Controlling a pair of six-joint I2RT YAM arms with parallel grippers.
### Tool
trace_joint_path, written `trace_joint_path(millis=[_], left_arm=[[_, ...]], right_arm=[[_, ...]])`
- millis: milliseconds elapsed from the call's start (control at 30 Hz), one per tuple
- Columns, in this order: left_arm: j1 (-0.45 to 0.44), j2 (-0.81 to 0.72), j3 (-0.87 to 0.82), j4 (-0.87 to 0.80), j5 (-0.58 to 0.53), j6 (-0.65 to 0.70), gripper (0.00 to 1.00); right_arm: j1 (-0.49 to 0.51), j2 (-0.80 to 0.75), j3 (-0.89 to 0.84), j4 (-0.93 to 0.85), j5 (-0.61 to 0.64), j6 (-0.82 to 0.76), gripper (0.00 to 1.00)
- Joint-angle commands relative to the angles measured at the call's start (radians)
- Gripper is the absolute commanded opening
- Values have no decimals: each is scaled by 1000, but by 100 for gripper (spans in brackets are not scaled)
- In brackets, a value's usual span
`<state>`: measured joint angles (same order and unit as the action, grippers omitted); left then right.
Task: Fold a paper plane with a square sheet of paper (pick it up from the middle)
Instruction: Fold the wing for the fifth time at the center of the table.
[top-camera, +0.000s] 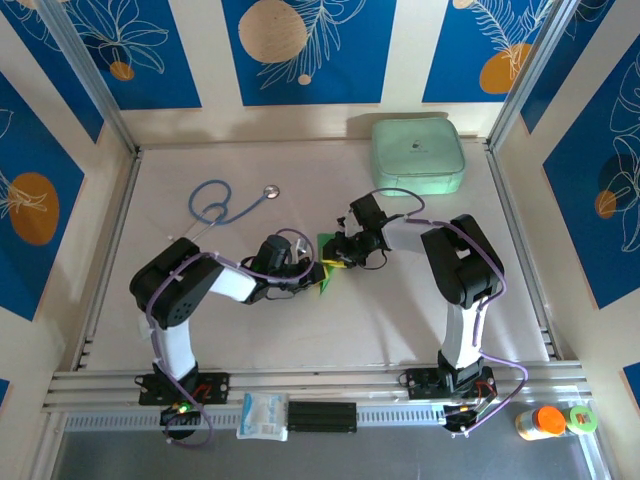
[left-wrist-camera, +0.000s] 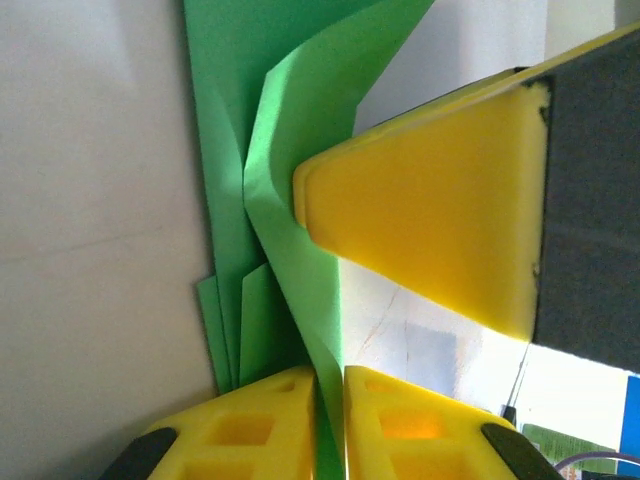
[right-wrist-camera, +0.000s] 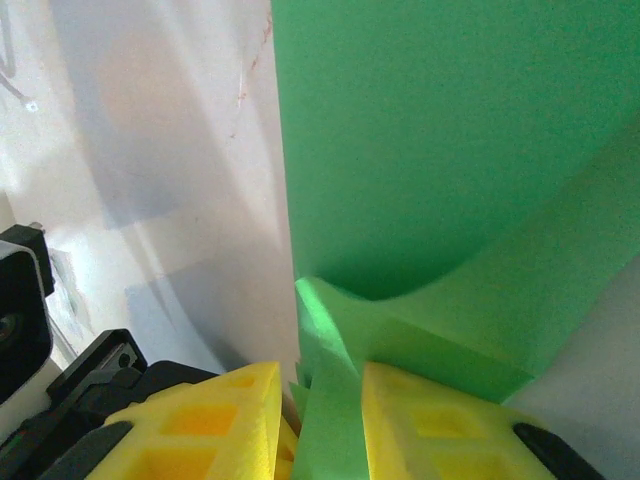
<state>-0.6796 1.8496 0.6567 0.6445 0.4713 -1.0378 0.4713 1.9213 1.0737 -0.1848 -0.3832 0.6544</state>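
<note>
The left gripper (left-wrist-camera: 330, 385) is part open around one edge of the green paper (right-wrist-camera: 450, 150), the layers loose between its yellow fingers. The right gripper (right-wrist-camera: 320, 378) grasps a thicker raised fold of the same paper. In the left wrist view its fingers sit just beside the crease that rises between the two grippers. The paper sits at mid-table between the two grippers, creased into several overlapping layers (not yet a pointed dart), so the step in hand is judged to be forming or sharpening a fold. To do it well, use one grip as the anchor and move the other slowly along the crease line. Avoid pulling the grips apart, since thin paper is likely to tear or slip. Release a side only once the layers lie flat and aligned. The table (top-camera: 330, 330) is pale and smooth and probably offers little friction. At its near rail lie a white packet (top-camera: 263, 415) and an orange bottle (top-camera: 546, 422). Farther out, well apart from the paper, lie a stethoscope (top-camera: 270, 191) and, at the far edge, a mint case (top-camera: 418, 156). Blue leaf-patterned panels (top-camera: 340, 60) enclose the cell.
</note>
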Motion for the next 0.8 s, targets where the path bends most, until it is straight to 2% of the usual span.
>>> trace_joint_path(millis=[0, 367, 600, 767], left_arm=[[-10, -20, -46, -207, -26, 26, 17], [-46, -67, -11, -321, -43, 66, 21], [-65, -104, 27, -459, -88, 123, 21], [-73, -96, 46, -495, -105, 143, 19]], right_arm=[[9, 6, 26, -43, 6, -9, 29], [16, 7, 43, -63, 10, 11, 29], [18, 1, 55, -82, 18, 27, 29], [21, 0, 60, -85, 16, 38, 29]])
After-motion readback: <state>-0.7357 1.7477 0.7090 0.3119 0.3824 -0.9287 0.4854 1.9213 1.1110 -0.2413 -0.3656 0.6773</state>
